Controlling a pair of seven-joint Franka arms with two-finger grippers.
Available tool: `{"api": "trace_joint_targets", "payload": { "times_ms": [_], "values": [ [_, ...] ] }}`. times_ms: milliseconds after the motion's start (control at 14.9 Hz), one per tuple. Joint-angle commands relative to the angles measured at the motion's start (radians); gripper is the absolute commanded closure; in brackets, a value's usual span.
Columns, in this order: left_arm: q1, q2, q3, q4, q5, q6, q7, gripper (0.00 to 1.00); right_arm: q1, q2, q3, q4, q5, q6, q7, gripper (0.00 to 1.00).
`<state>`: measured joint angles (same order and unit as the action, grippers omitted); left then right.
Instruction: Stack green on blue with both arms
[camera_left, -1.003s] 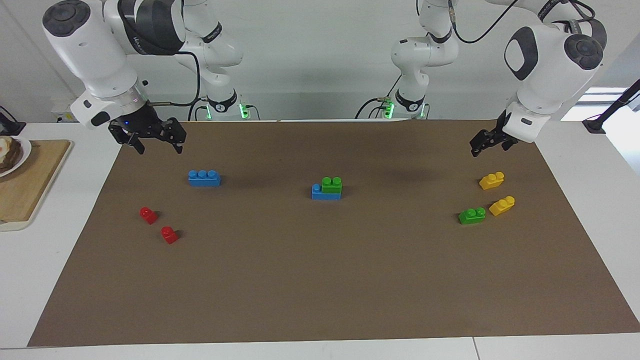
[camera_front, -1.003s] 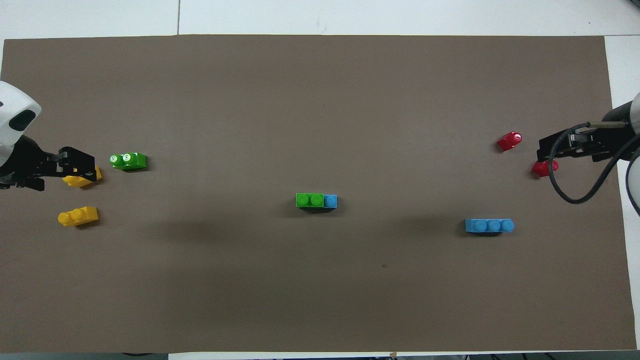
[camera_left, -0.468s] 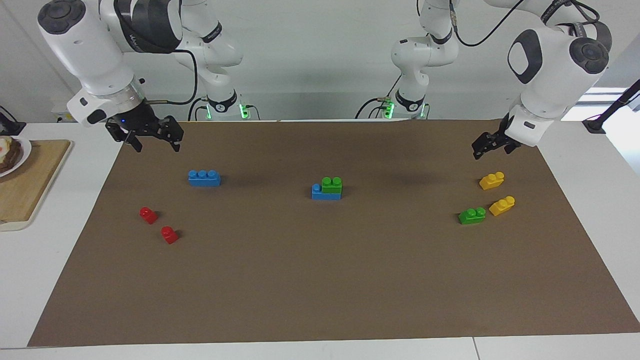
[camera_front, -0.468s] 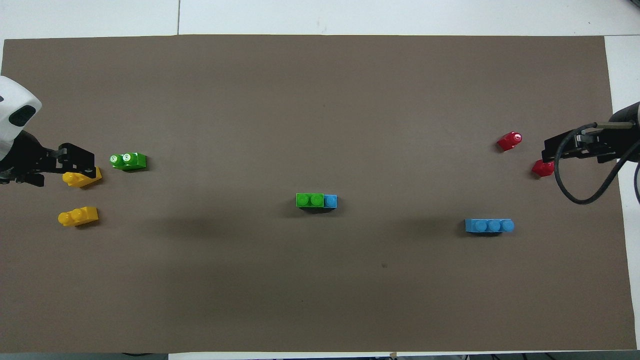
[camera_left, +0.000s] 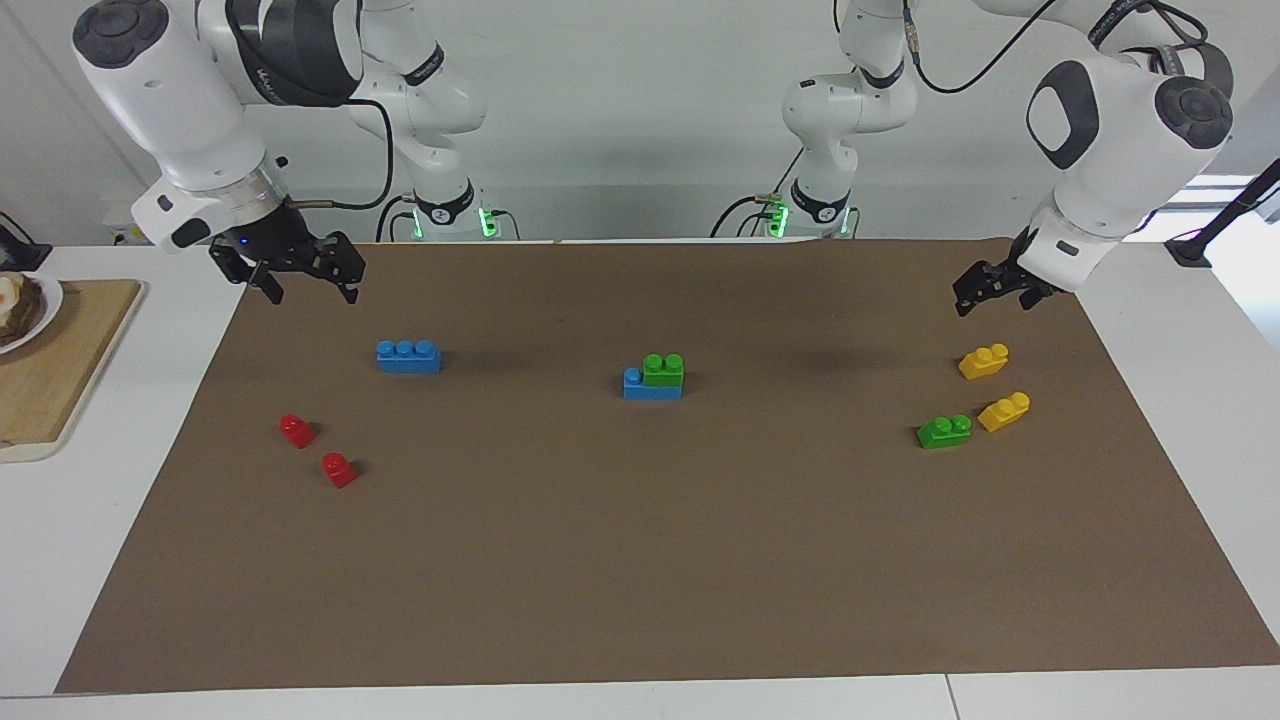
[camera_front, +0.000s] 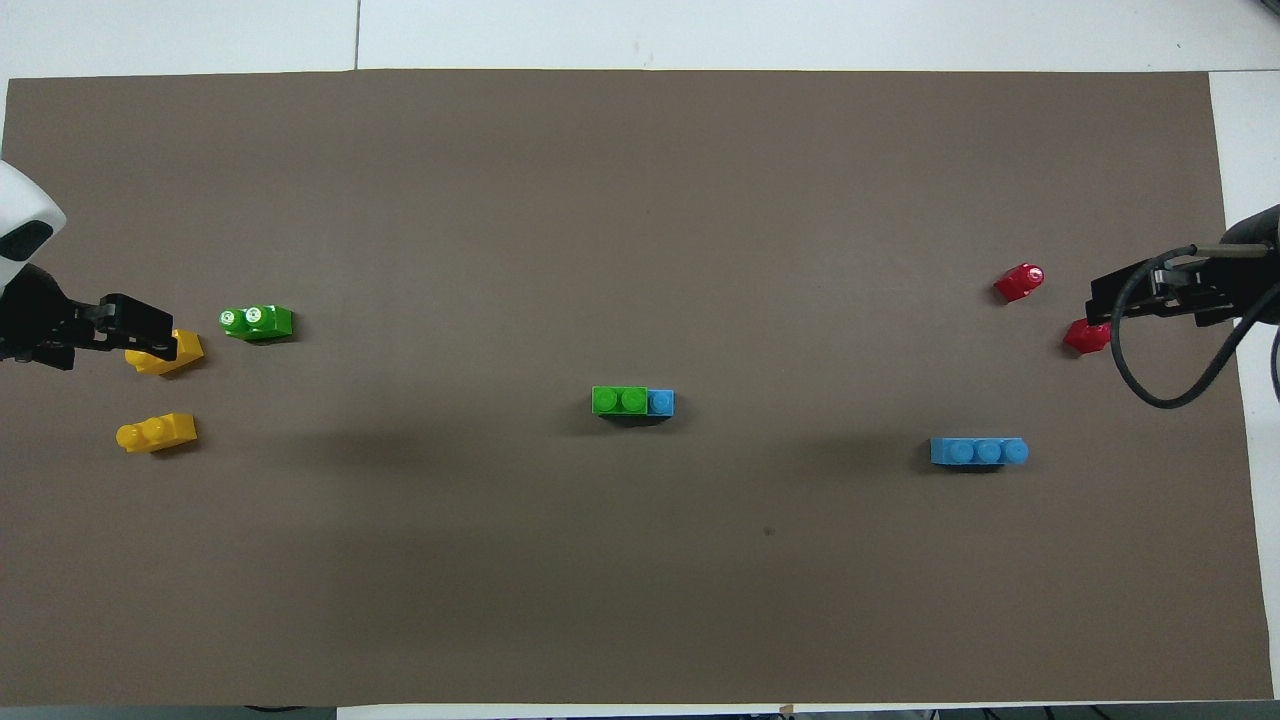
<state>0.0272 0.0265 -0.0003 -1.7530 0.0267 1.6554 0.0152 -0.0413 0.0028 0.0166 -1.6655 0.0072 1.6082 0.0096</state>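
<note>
A green brick (camera_left: 664, 369) sits on a blue brick (camera_left: 650, 385) mid-desk. The right claw (camera_left: 300, 278) hangs spread and empty; the left claw (camera_left: 990, 290), seemingly spread too, hangs empty above a yellow brick (camera_left: 983, 361).

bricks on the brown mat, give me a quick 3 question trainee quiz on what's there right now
1. True or false: a green brick sits on a blue brick at the middle of the mat.
2. How many red bricks lie on the mat?
3. Which is empty and open: A) left gripper only, B) right gripper only, C) both?

Key:
1. true
2. two
3. C
</note>
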Motion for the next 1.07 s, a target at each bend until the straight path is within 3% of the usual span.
{"api": "trace_joint_targets", "payload": {
  "times_ms": [0, 201, 1003],
  "values": [
    [0.010, -0.010, -0.007, -0.022, 0.007, 0.052, 0.023, 0.00, -0.015, -0.023, 0.011, -0.020, -0.023, -0.002, -0.022, 0.02],
    [-0.004, -0.007, -0.007, -0.017, 0.007, 0.110, 0.022, 0.00, -0.014, -0.023, 0.011, -0.019, -0.033, -0.001, -0.022, 0.00],
    [-0.006, -0.063, -0.017, -0.020, -0.027, 0.107, 0.006, 0.00, -0.015, -0.021, 0.011, -0.019, -0.038, 0.001, -0.020, 0.00]
  ]
}}
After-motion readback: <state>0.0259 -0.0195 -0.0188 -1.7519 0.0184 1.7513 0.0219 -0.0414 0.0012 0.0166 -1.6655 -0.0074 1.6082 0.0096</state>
